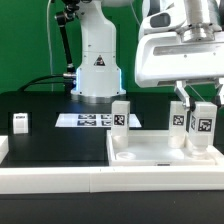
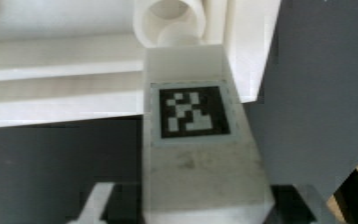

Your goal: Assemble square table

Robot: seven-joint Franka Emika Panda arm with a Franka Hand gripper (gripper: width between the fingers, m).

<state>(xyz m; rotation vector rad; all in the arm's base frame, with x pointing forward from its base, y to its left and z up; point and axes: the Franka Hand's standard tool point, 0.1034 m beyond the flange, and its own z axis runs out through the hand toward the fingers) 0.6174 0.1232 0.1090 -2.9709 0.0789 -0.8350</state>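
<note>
Legs, four. Held leg [image 1: 203, 125]: upright, clamped in my claw [image 1: 197, 100]. Second leg [image 1: 179, 115]: just beside the claw. Third leg [image 1: 120, 113]: farther off. Fourth leg [image 1: 20, 122]: well apart, on the worktop [image 1: 60, 145]. Square slab [image 1: 150, 152], one: directly below the claw.

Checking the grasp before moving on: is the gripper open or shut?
Shut on the leg: the wrist view shows it held between both fingers.

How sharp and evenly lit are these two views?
Exterior view: evenly lit and mostly sharp, though the white tabletop is bright with little surface detail. Wrist view: soft throughout; the tag on the leg in the gripper has blurred edges.
</note>
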